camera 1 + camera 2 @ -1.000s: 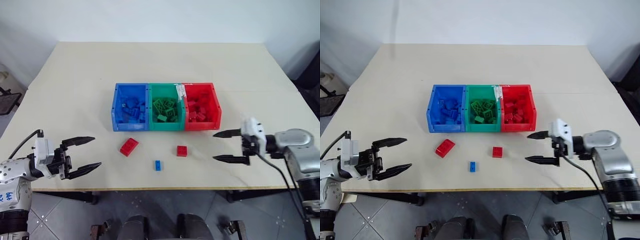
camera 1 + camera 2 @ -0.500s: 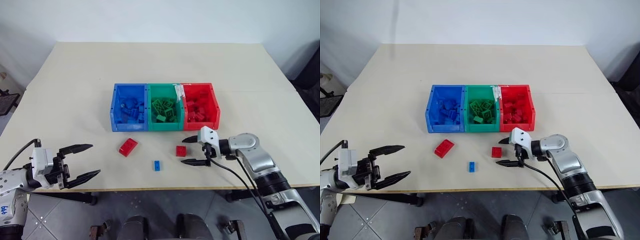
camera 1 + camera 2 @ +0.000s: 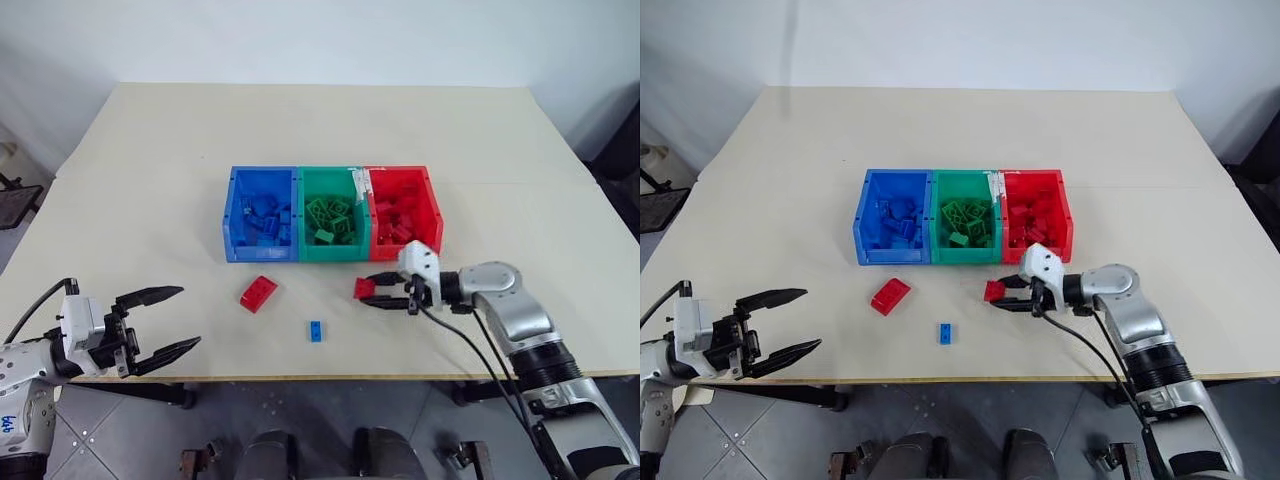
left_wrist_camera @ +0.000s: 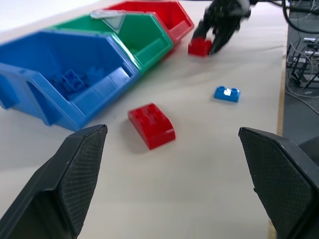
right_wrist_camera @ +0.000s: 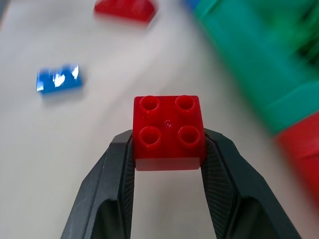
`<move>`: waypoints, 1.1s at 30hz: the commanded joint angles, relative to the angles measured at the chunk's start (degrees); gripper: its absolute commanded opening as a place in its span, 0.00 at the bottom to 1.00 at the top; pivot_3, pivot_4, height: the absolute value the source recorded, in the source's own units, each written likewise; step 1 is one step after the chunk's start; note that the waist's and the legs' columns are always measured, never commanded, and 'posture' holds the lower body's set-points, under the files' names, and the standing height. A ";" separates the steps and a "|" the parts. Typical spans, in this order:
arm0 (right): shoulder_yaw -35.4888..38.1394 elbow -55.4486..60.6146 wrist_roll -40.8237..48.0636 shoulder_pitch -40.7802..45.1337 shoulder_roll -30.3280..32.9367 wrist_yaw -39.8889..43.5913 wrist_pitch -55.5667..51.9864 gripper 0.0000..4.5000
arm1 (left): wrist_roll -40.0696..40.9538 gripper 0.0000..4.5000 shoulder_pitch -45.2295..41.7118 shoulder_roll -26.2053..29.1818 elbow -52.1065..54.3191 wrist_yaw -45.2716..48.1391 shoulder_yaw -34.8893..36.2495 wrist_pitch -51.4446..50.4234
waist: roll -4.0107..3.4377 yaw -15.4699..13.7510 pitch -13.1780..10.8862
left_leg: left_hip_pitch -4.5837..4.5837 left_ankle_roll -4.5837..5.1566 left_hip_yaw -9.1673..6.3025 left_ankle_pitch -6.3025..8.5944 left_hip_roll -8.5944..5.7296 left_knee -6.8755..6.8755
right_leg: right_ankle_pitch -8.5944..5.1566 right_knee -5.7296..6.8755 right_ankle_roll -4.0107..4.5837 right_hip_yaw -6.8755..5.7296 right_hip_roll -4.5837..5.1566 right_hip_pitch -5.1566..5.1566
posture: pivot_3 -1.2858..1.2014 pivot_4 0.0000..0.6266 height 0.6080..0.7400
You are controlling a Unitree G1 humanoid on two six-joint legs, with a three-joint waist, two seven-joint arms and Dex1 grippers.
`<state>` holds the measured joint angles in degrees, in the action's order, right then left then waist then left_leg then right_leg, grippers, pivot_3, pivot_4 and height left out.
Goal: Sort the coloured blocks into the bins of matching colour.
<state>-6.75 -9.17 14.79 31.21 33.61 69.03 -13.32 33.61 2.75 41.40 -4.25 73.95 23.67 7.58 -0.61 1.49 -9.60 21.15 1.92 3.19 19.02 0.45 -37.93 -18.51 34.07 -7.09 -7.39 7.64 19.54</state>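
Blue handwritten characters on the left arm.

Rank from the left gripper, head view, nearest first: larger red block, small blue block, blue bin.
1. larger red block: on the table, nearest the left gripper.
2. blue bin: behind both blocks, left end of the row.
3. small blue block: farther right, near the front edge.

Three joined bins (image 3: 330, 228) sit mid-tabletop (image 3: 150, 180), bricks inside. In front: larger brick (image 3: 258, 293) left, smallest brick (image 3: 316, 331) nearest the edge, square brick (image 3: 364, 289) right, between right gripper (image 3: 378, 292) fingers.
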 commanded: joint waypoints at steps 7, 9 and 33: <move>4.33 -19.83 -4.13 17.50 1.62 -5.40 5.31 0.32 | -0.09 1.00 -2.39 -0.91 -1.33 0.30 -1.38 0.63 | -0.01 0.34 0.00 | -0.03 -0.04 0.13 0.02 0.05 0.04 | 0.00 0.01 0.00 -0.01 -0.06 0.06 | 0.52 0.24 1.00; 3.68 -25.50 -5.69 20.57 1.04 -5.64 6.76 0.49 | -0.17 1.00 -2.67 -1.00 -1.39 0.27 -1.57 0.72 | 0.00 0.32 0.00 | -0.03 -0.04 0.15 0.02 0.05 0.04 | 0.00 0.04 0.00 -0.01 -0.07 0.08 | 0.52 0.24 1.00; 11.80 -11.56 4.95 -5.08 21.40 20.78 10.99 0.99 | -0.06 1.00 -4.58 -0.02 -4.72 2.73 -1.93 0.79 | 0.00 -0.07 0.00 | -0.03 0.02 0.19 0.05 0.04 0.00 | 0.00 -0.10 0.00 -0.08 -0.06 -0.04 | 0.52 0.24 1.00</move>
<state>2.73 -20.95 19.12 26.30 53.29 87.28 -4.06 33.38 -1.55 40.59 -8.57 75.85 21.18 7.67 -0.61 1.41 -9.60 21.11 1.95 3.42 19.08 0.48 -37.93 -18.51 33.97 -7.09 -7.47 7.58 19.50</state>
